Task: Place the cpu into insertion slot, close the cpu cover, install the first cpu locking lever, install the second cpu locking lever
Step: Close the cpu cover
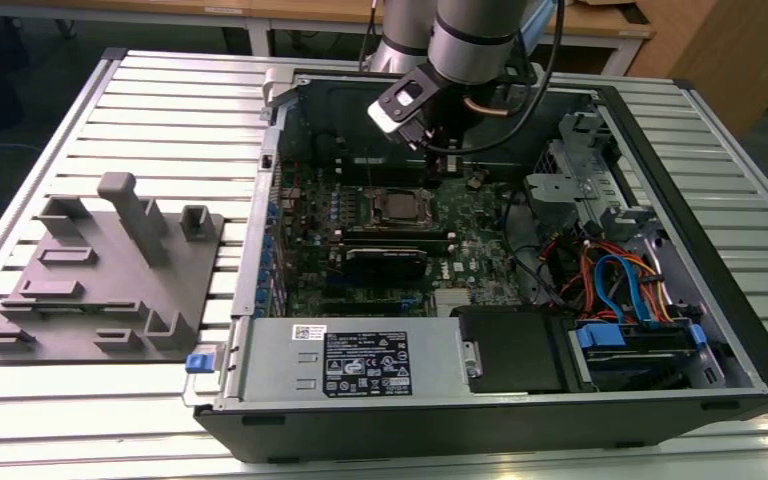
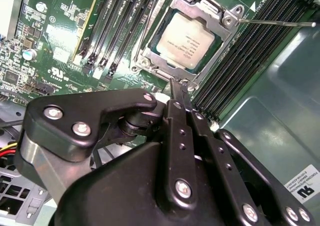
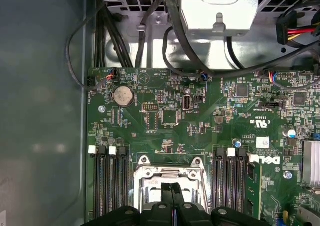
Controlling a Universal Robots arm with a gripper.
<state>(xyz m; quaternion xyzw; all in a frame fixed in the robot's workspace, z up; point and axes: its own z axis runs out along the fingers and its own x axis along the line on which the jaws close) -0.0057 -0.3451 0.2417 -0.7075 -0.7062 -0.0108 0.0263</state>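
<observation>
I have the hand [image 2: 178, 86] down inside the case [image 1: 491, 425], its tips at the edge of the slot [image 1: 396, 206]. In the second wrist view the two thin fingers [image 2: 173, 93] are pressed together, and I see nothing held between them. The cpu [image 2: 186, 40] sits in the slot with its silvery top facing up, and the cover [image 2: 210, 11] lies flat over it, so the chip shows through the square window. A thin metal lever [image 2: 277, 22] runs out from one corner of the slot and crosses the black memory slots [image 2: 260, 46] beside it; I cannot tell whether it is latched. In the first wrist view the fingertips stand over the near side of the slot, with more memory slots [image 3: 107, 186] flanking the slot on both sides. A round coin battery [image 3: 123, 95] sits further off on the green board [image 3: 165, 111]. In the exterior view the arm [image 1: 471, 30] reaches down just beyond the slot, and a grey fixture [image 1: 104, 275] rests on the slatted surface [image 1: 171, 90] outside the case, well apart from the slot.
</observation>
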